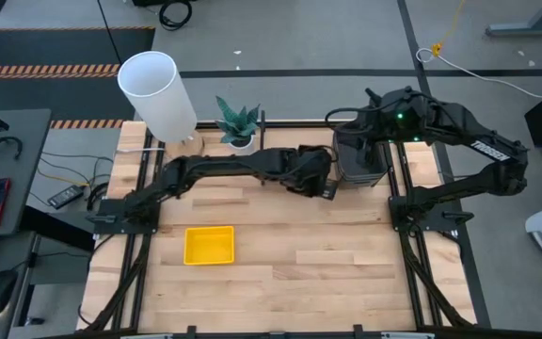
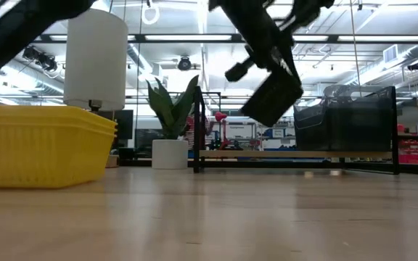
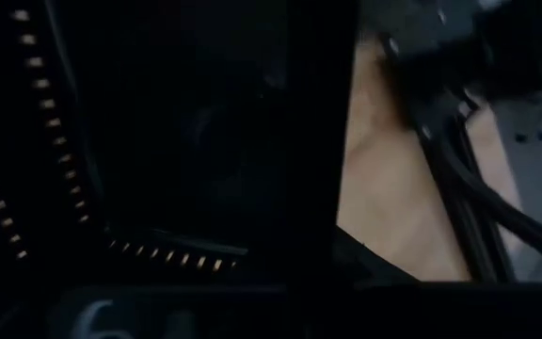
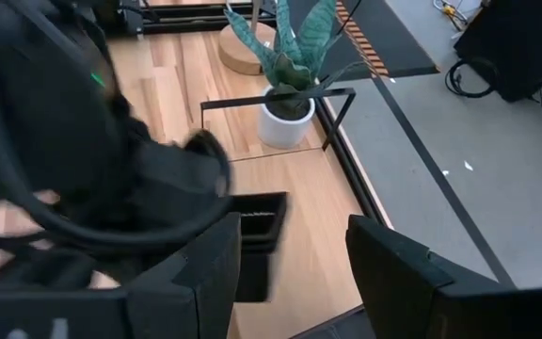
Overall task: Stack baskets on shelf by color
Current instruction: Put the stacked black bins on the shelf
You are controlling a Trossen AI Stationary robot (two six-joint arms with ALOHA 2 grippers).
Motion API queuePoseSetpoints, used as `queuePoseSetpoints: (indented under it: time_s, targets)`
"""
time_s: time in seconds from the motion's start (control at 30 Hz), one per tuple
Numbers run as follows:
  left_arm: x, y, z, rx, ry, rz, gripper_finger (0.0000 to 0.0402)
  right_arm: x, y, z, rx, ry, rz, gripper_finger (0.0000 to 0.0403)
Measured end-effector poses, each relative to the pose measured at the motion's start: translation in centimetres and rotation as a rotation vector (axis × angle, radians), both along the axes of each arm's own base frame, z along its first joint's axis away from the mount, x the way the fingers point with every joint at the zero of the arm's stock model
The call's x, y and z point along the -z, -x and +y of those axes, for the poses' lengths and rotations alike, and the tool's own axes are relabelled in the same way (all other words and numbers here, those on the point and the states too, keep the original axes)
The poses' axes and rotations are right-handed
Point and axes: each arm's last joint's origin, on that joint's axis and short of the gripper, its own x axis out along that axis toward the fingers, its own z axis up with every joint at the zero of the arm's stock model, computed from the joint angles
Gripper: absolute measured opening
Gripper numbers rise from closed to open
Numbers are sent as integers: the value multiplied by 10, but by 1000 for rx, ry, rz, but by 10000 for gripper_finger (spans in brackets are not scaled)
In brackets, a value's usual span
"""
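Yellow baskets (image 1: 209, 245) sit nested at lower left of the worktop (image 1: 327, 259); dark baskets (image 1: 360, 155) stacked on the shelf (image 2: 296, 154) upper right, partly hidden by the right gripper (image 4: 290, 259), open. Left gripper (image 1: 327, 186) closed on a black basket.

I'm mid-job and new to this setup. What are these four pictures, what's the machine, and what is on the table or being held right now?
The machine is two dark robot arms at a wooden table. One picture looks straight down, one looks level across the tabletop, and the other two come from cameras on each arm's wrist.

On the table are a stack of yellow baskets, a white lamp, a potted plant and a low black shelf with dark baskets already at its right end.

The left gripper is shut, apparently on a black mesh basket held in the air near the shelf; it fills that wrist's view. The right gripper is open and empty, over the shelf's right end.
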Motion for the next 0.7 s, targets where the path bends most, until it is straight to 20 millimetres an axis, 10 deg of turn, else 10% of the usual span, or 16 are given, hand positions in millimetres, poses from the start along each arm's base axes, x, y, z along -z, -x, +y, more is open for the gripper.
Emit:
queuePoseSetpoints:
  time_s: [0.37,0.7]
  targets:
    - [45,-4,71,-146,-56,109,21,-1,2,4,-24,-42,-19,199]
    - [50,-6,84,-168,-8,75,54,-1,1,5,-19,-53,-22,199]
